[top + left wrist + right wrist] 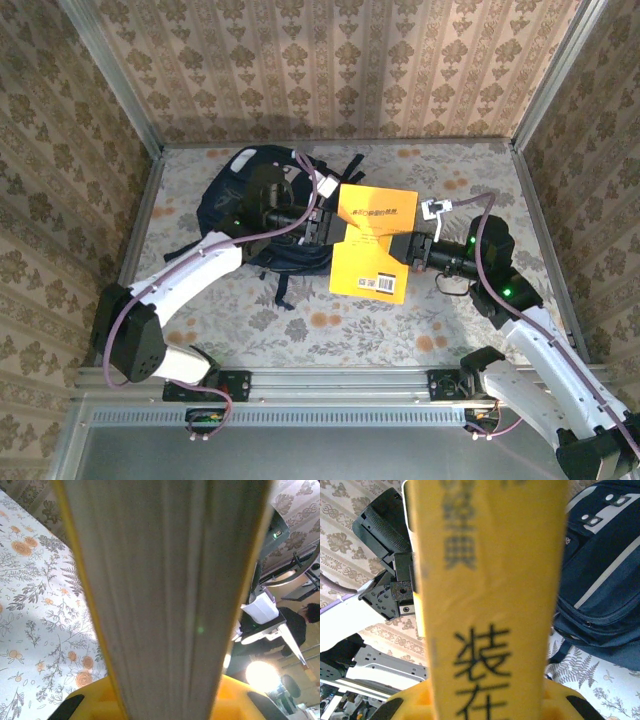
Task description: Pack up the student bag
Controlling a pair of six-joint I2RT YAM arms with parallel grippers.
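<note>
The student bag (240, 205), dark navy with a white stripe, lies at the back left of the table, and its front pocket (605, 570) is seen in the right wrist view. A thick yellow book (372, 245) hangs just right of the bag, held between both arms. My left gripper (325, 228) is shut on the book's left edge, where the grey page block (170, 600) runs between its yellow fingers (87, 705). My right gripper (408, 248) is shut on the right edge, over the yellow spine (490, 580) with black characters.
The floral tablecloth (330, 330) covers the table inside patterned walls (330, 60). A bag strap (283, 288) trails toward the front. A small white wrist camera sits by the right arm's cable. A metal rail (330, 380) runs along the near edge.
</note>
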